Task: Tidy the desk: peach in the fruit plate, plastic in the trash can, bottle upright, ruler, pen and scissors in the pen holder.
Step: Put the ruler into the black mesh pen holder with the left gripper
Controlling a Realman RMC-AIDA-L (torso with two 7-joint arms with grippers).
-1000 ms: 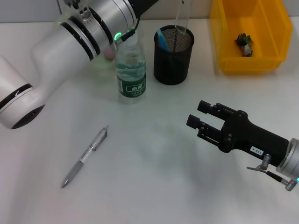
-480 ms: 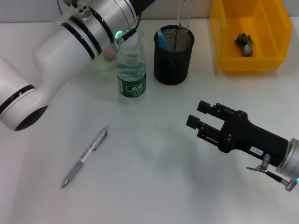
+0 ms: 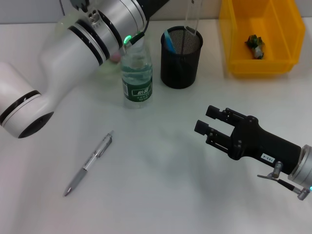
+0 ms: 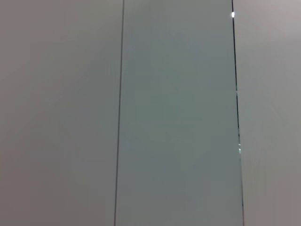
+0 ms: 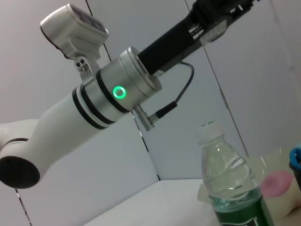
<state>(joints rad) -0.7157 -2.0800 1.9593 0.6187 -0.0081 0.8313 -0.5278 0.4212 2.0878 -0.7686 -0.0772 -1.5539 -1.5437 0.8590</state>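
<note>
A silver pen [image 3: 89,163] lies on the white desk at the front left. The water bottle [image 3: 136,73] stands upright; it also shows in the right wrist view [image 5: 230,188]. The black mesh pen holder [image 3: 181,57] holds a blue-handled item [image 3: 168,40], and my left gripper holds a clear ruler [image 3: 193,17] above it. The pink peach [image 3: 115,56] sits on a pale plate [image 5: 263,162], half hidden by my left arm. My left gripper [image 5: 221,14] is high above the holder. My right gripper [image 3: 207,120] is open and empty over the desk's right front.
A yellow bin [image 3: 287,53] at the back right holds a crumpled green piece of plastic [image 3: 255,46]. My white left arm [image 3: 73,53] crosses the back left above the plate and bottle. The left wrist view shows only a grey wall.
My left arm has hardly moved. The right arm, pen and bottle have not moved.
</note>
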